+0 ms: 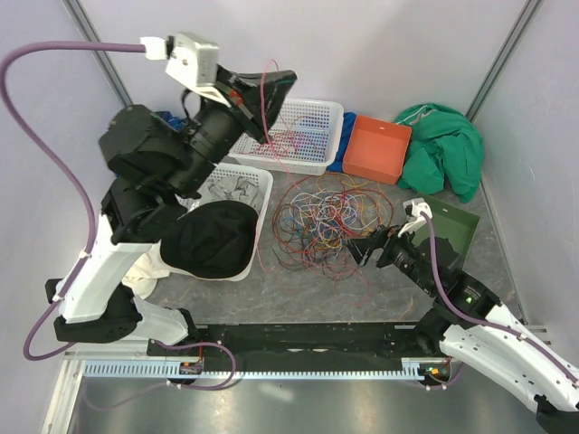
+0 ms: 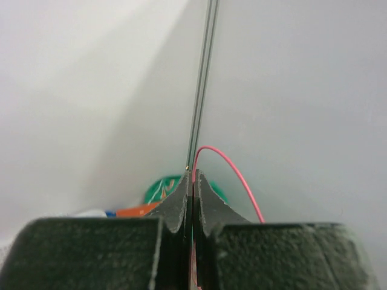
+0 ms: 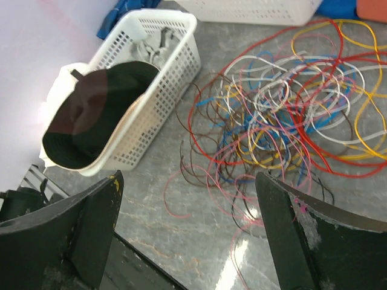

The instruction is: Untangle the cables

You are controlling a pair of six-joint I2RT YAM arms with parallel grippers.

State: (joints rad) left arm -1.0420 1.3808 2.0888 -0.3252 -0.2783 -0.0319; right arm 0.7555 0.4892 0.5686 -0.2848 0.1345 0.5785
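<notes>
**A:** Where were you at that frame?

**B:** Your left gripper (image 2: 193, 184) was pinched shut on one red strand (image 2: 233, 172) and sat high above the table (image 1: 298, 298), roughly over the far basket (image 1: 317, 117). The strand trailed down toward the pile. I couldn't tell where it entered.

**A:** And the rest?

**B:** The cables (image 1: 330, 217) lay in one loose tangle mid-table, between the near basket (image 3: 175, 54) and the green box (image 1: 457, 231).

**A:** Right side?

**B:** Your right gripper (image 3: 188, 181) had its jaws spread wide and held nothing. It was well above the table at the near-right edge of the tangle, pointed into it.

**A:** Which step?

**B:** My read is that you were drawing one strand free, with the left lifting and the right waiting open. The task looked under way, since several red strands already lay in the far basket.

**A:** Next move?

**B:** You'd have needed to carry the red strand on over the far basket with the left and let it go there, keeping the right open. The wires were thin, so an off-centre pinch would likely have slipped.

**A:** Room?

**B:**
- **Front:** there was open table ahead of the tangle, toward the arm bases.
- **Left:** the near basket blocked it, with a black cap (image 3: 97, 109) hanging over its rim.
- **Back:** the far basket and the orange bin (image 1: 380, 149) closed it off.
- **Right:** the green box sat just beside your right arm.
- **Left gripper:** it faced the back corner, so I'd have stayed over the far basket, not further back.
</notes>
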